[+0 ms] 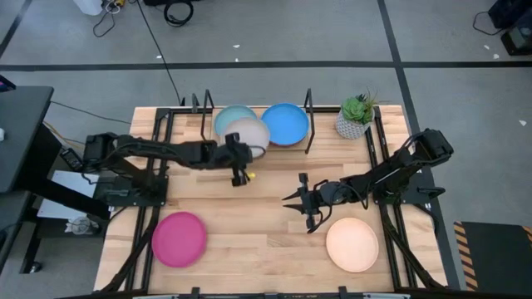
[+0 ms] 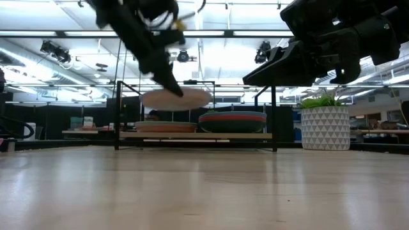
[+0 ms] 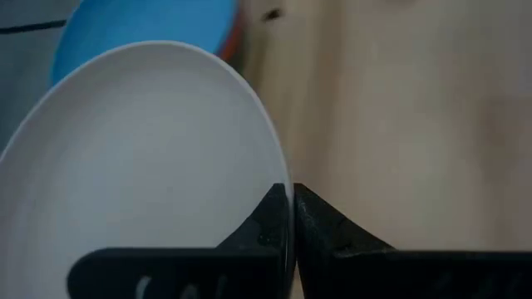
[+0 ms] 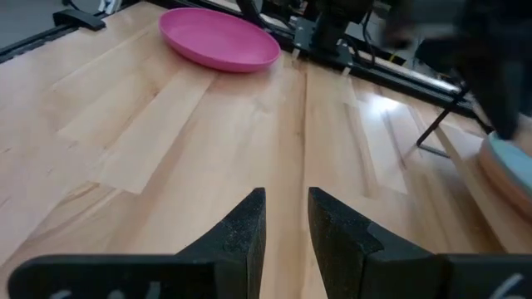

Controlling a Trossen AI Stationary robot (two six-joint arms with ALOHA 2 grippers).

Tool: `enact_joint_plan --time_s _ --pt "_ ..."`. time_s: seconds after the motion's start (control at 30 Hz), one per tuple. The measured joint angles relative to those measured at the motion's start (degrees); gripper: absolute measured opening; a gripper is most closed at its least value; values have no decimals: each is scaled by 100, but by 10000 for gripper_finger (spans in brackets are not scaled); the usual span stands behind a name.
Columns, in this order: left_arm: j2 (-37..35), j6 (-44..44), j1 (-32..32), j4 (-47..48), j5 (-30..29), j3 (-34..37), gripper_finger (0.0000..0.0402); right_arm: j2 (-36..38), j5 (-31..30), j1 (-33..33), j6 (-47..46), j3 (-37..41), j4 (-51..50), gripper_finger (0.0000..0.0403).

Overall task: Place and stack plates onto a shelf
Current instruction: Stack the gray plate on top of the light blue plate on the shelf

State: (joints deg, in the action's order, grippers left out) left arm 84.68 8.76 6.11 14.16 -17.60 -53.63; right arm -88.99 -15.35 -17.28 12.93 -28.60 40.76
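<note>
My left gripper is shut on a grey plate, which it holds over the shelf's near edge. In the low view the grey plate hangs above the left stack, whose top plate is pale blue. A blue plate tops the right stack. Both stacks rest on the light-wood shelf plank. A pink plate and a cream plate lie on the table near its near edge. My right gripper is open and empty above the table's middle. My left gripper pinches the grey plate's rim between its two fingers, one on the upper face and one on the underside. The fingers come slanting down from the table's left and near side. The plate is lifted clear and about level above the left stack.
A potted plant in a white pot stands at the shelf's right end. Thin black uprights stand along the shelf. Bare wooden table lies between the pink and cream plates.
</note>
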Motion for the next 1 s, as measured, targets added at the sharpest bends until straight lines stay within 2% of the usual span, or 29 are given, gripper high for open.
enact_joint_plan --time_s 0.27,0.57,0.73,1.0 --pt "0 400 1033 -1158 879 543 13 0 -149 -48 -143 0 -48 99" --pt "0 433 1600 -1448 1003 786 13 0 -164 -205 -472 0 -141 99" --pt "2 441 1740 -1505 1003 933 16 0 -448 -354 -526 0 -141 99" --pt "2 307 1926 -1751 1239 1202 28 0 -472 -365 -526 0 -142 99"
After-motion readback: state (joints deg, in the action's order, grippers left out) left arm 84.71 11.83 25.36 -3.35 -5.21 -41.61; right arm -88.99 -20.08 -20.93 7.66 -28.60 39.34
